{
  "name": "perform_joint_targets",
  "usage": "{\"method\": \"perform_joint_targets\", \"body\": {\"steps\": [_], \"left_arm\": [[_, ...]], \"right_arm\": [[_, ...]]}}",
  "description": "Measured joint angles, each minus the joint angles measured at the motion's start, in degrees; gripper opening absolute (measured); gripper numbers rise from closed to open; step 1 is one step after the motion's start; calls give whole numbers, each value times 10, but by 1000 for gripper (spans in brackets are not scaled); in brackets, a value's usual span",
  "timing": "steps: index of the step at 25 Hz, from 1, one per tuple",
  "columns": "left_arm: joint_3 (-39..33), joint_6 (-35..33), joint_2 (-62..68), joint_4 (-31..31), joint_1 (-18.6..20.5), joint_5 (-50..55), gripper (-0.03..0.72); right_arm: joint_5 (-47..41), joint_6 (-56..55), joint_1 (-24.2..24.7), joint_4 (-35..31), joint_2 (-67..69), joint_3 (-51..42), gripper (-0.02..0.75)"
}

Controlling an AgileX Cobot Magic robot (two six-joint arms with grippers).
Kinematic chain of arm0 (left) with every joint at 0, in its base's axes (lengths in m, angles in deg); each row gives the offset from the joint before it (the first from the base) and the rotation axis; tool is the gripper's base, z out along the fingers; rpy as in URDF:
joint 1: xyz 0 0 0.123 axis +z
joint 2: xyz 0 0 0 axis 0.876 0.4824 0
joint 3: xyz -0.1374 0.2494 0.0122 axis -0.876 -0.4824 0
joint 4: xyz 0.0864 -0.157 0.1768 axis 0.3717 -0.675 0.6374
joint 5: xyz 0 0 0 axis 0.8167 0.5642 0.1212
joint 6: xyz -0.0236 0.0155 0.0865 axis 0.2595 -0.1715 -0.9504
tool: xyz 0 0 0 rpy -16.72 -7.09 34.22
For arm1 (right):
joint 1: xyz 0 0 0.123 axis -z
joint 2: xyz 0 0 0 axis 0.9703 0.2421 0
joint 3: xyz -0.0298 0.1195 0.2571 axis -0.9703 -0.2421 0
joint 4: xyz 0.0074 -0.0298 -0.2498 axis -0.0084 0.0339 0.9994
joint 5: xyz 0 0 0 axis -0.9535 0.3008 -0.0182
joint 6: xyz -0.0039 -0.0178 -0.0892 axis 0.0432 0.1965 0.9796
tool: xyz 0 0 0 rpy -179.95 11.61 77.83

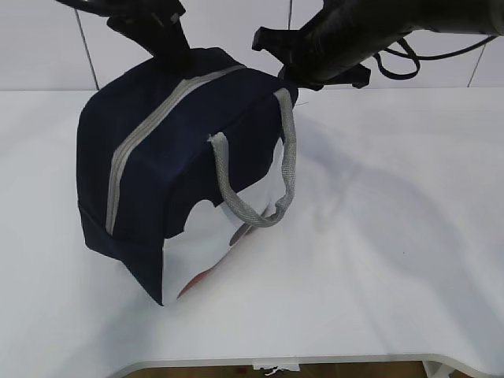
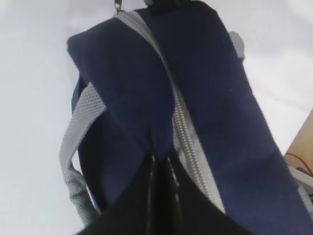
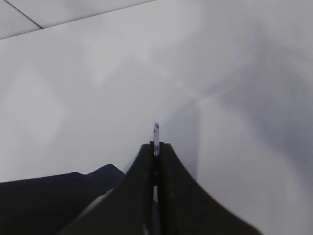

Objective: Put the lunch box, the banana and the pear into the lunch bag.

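Observation:
The navy lunch bag (image 1: 181, 157) stands tilted on the white table, and its grey zipper (image 1: 146, 126) is closed along the length that shows. My left gripper (image 1: 169, 43) is at the bag's far top end. In the left wrist view it (image 2: 161, 157) is shut on a fold of the navy fabric beside the zipper (image 2: 188, 147). My right gripper (image 1: 290, 72) is at the bag's top right corner. In the right wrist view it (image 3: 156, 144) is shut on a thin metal zipper pull (image 3: 156, 131). The lunch box, banana and pear are out of view.
A grey webbing handle (image 1: 272, 201) hangs over the bag's white lower panel (image 1: 209, 240). The white table (image 1: 394, 236) stretches to the right and front, with its front edge (image 1: 315, 361) near the bottom. A tiled wall stands behind.

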Motion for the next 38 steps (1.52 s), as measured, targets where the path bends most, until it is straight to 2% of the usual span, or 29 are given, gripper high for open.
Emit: {"method": "perform_joint_targets", "body": {"steps": [13, 34, 38], "left_arm": [[0, -8, -23, -13, 0, 9, -6], [0, -9, -18, -13, 0, 11, -6], [0, -9, -16, -14, 0, 11, -6]], "right_arm": [[-38, 0, 2, -2, 24, 5, 1], [-39, 0, 5, -3, 24, 5, 2], [-40, 0, 5, -3, 24, 5, 24]]}}
